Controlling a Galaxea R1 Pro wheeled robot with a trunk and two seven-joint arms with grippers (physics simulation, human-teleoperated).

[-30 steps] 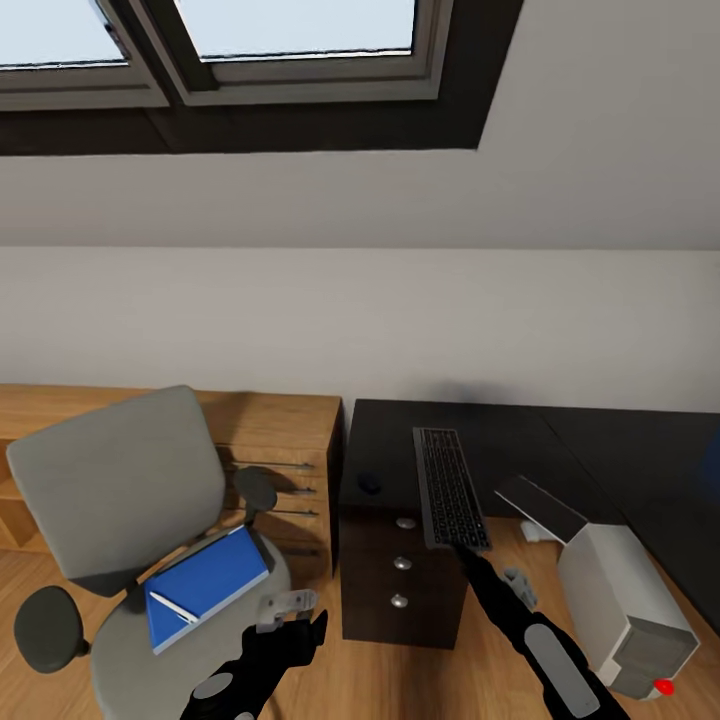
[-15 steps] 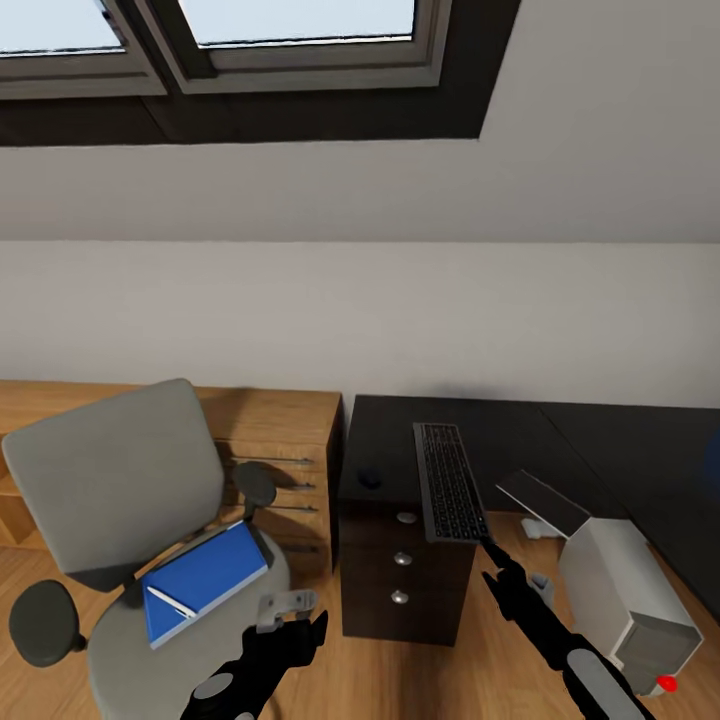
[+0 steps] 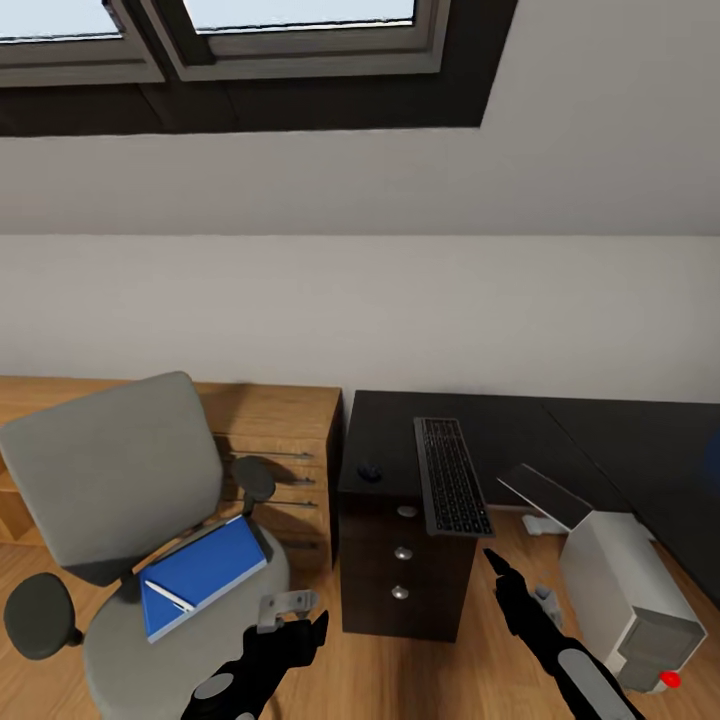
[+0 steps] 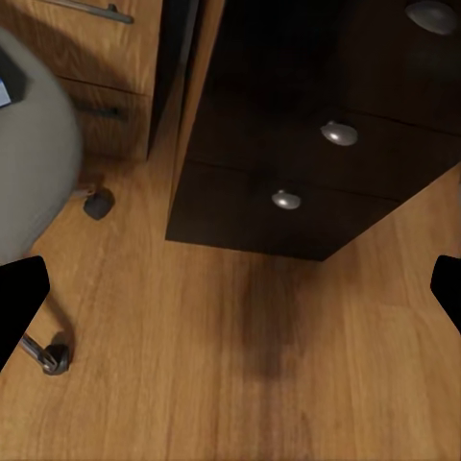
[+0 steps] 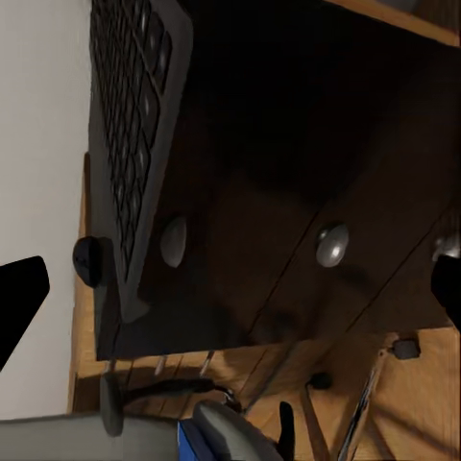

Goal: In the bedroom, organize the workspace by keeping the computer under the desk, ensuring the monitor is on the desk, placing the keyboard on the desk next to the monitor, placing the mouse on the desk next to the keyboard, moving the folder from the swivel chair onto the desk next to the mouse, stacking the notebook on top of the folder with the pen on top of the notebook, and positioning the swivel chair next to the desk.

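Note:
The grey swivel chair (image 3: 110,470) stands at the left with the blue folder (image 3: 205,572) lying on its seat. The whitish pen (image 3: 170,596) rests on the folder. On the black desk (image 3: 520,430) the keyboard (image 3: 452,477) lies with its near end over the drawer front, and the black mouse (image 3: 369,471) sits to its left. The computer (image 3: 625,590) stands upright on the floor in front of the desk. My left gripper (image 3: 300,628) hangs open over the floor beside the chair seat. My right gripper (image 3: 497,565) is open, just below and apart from the keyboard's near end. The notebook is out of view.
A light wooden drawer unit (image 3: 285,440) stands behind the chair, against the desk's left side. The desk's drawers carry round silver knobs (image 3: 403,552). A flat grey panel (image 3: 545,495) leans beside the computer; I cannot tell what it is. Wooden floor (image 4: 250,346) lies before the drawers.
My right gripper has drawn back from the keyboard's near end toward me. The keyboard stays on the desk. The view has shifted slightly; the left arm has not moved.

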